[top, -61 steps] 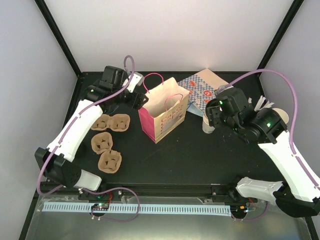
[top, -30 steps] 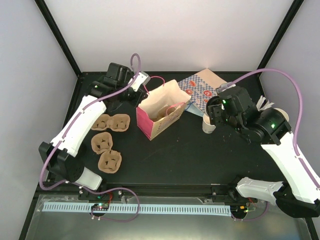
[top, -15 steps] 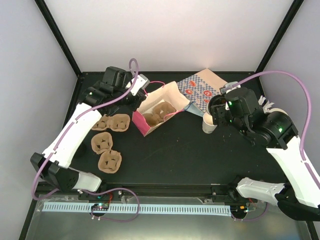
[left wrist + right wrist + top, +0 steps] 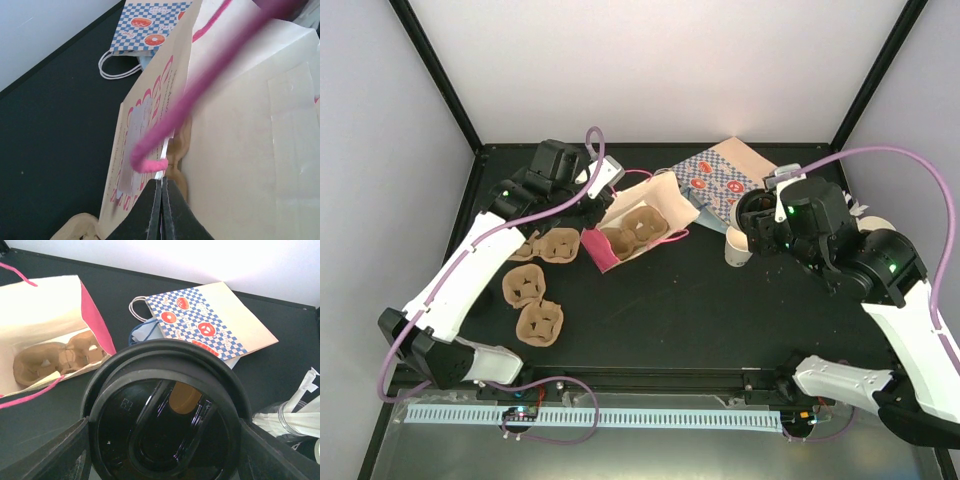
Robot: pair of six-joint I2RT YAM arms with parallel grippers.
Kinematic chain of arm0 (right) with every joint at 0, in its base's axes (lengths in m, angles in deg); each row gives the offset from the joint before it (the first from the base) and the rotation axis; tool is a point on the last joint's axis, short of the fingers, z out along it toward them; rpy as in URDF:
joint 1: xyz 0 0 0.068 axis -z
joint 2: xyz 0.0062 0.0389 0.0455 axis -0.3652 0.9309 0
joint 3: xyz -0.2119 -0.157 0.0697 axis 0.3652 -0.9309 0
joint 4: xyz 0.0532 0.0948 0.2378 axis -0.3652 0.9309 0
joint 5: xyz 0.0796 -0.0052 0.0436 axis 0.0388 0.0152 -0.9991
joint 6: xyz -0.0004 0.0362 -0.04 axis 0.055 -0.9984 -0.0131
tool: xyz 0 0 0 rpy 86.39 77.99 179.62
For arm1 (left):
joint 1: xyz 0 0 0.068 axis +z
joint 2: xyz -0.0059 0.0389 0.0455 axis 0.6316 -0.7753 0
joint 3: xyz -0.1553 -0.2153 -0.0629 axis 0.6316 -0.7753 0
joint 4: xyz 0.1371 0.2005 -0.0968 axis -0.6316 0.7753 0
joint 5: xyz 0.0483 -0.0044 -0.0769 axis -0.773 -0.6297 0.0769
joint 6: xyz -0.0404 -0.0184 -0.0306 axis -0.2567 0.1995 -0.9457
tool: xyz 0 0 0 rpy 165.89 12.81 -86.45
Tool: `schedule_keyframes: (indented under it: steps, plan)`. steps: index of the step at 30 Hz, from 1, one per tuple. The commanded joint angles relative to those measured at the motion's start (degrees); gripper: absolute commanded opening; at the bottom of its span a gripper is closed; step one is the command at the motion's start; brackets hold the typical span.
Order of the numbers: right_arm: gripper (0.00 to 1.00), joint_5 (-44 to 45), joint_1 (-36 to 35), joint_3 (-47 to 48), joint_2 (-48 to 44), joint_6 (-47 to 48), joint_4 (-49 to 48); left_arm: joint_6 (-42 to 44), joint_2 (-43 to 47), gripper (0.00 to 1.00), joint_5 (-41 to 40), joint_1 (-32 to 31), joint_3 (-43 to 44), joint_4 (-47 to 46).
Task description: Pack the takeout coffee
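Grip, left: the left tool point(image 4: 161, 191) has its fingers pressed together on the rim of the pink and cream paper bag point(image 4: 660, 195), holding it tipped over with the mouth toward the right arm
Inside the bag: a brown moulded-pulp cup carrier point(image 4: 630, 228) lies against the lower wall
Takeout coffee: the small white paper cup point(image 4: 736, 247) stands upright on the black table point(image 4: 700, 310), apart from the bag and just beside the right tool point(image 4: 165, 459)
Grip, right: jaws wide, clamped on a black round plastic piece point(image 4: 160, 390); whether it is a lid or a small cup I cannot tell
Risk, bag: the pinch takes only thin paper, so the rim may slip free or tear, and the bag would flop shut over the carrier
Risk, carrier: more tilt may slide it out of the mouth
Risk, cup: the right tool is full and hovers close, so a sweep of that arm may knock the cup over
Risk, reach: both arms must work at the bag mouth and may clash there
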Motion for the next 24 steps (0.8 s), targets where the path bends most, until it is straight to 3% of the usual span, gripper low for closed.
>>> schedule_keyframes:
  steps: [1,24]
  plan:
    - [0.68,-1.3,0.3,0.5,-1.1,1.6,-2.3,1.8,2.0,0.02,-2.8,-0.8,0.4,-0.2]
    - [0.67,-1.8,0.3,-0.5,-2.1,2.3,-2.9,2.6,2.8,0.01,-5.6,-2.8,0.2,-0.5]
